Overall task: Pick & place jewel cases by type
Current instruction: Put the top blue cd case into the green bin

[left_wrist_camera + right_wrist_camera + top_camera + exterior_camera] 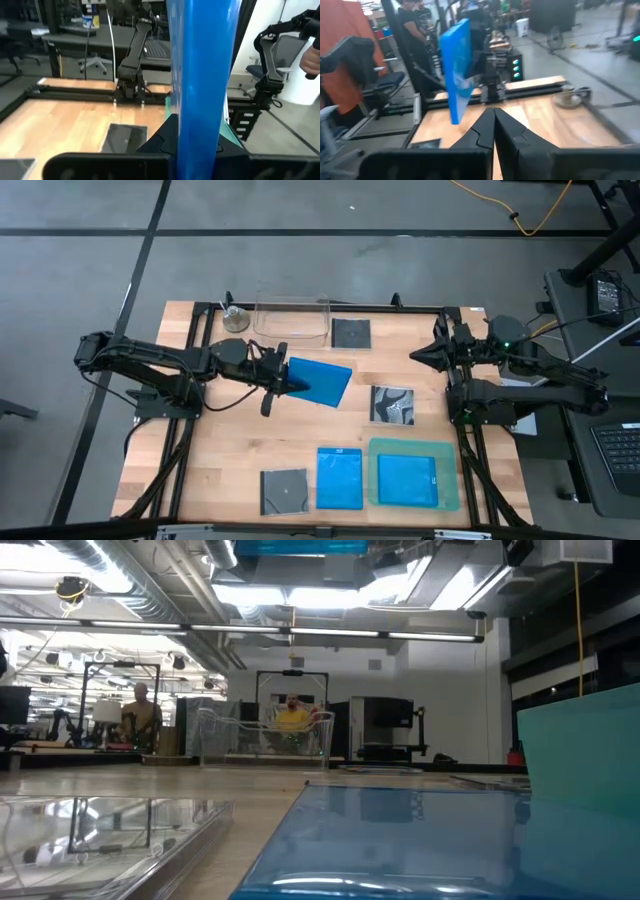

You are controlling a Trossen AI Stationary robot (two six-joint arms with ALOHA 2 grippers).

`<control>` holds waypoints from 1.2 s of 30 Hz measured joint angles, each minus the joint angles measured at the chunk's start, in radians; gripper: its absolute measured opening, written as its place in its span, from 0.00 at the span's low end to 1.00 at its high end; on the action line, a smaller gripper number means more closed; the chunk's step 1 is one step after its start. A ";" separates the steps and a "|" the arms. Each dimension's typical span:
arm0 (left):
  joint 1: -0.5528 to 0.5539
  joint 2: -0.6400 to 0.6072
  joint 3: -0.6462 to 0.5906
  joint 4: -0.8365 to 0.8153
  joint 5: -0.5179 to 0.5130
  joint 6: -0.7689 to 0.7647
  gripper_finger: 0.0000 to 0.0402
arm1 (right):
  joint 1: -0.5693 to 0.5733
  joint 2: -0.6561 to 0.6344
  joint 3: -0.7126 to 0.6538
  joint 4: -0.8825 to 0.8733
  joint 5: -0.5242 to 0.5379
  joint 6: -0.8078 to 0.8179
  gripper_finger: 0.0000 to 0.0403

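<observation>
Right up against the table-level camera sat a blue jewel case [400, 840], lying flat at the front edge with a grey square case [284, 491] beside it. So from where I stood, the left gripper [290, 383] was clamped tight on another blue case [322, 382], holding it up off the wood over the middle of the table, tilted on edge; from the wrist it looked like a tall blue slab [202, 75] standing straight up between the fingers. Just beyond that held case, toward the right arm, the black-and-white patterned case [393, 404] lay flat. Farther back from the gripper was a clear tub [291, 320], with a dark square case [351, 333] next to it. Off toward the front right, well away from the gripper, the third blue case [407, 479] sat inside a green tray [448, 492]. The right gripper [418, 356] hung back at its own side near the table's right edge, fingers pressed together with nothing in them. A couple of people [292, 716] were hanging around in the room behind.
</observation>
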 joint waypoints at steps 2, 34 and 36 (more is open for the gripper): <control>-0.010 0.000 0.000 0.015 -0.022 0.026 0.03 | 0.000 0.001 0.000 0.023 0.004 -0.012 0.04; -0.140 0.000 0.342 -0.239 -0.358 0.363 0.03 | 0.000 0.005 0.000 0.049 -0.052 -0.026 0.05; -0.152 0.000 0.370 -0.264 -0.388 0.393 0.03 | 0.000 0.005 0.000 0.049 -0.052 -0.026 0.06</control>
